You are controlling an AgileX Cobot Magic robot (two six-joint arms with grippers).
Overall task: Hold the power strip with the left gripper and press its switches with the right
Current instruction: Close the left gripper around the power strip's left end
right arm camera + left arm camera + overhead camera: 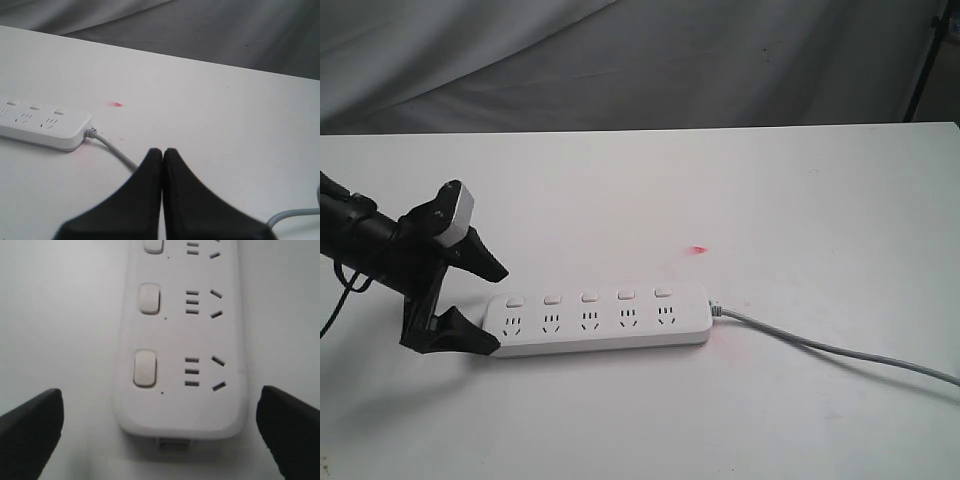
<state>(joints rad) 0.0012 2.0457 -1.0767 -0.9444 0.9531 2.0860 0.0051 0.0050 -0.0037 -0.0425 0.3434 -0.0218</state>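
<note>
1. Exterior view: a white tabletop (800, 190) is seen before a grey cloth backdrop (620, 60). The power strip (600, 336) is laid lengthwise around the middle of the table, with its cord (840, 351) trailed off to the right. The left end effector (502, 310) is spread wide astride the strip's left end, and nothing is gripped. The switches (588, 297) are left uncovered. A small red spot (697, 249) is seen behind the strip. The right arm is not shown here.
2. Left wrist view: the strip's end is framed between the two fingers (30, 432), clear of both. If the closing is off-centre, the strip could be pushed askew. If it is left unclamped, it would probably be slid along by a press.
3. Right wrist view: the right end effector (162, 151) is pinched together and empty, well apart from the strip, with the cord lying between. The cord could be snagged and the strip dragged. A socket could be struck instead of a switch, since each pair sits close together.
</note>
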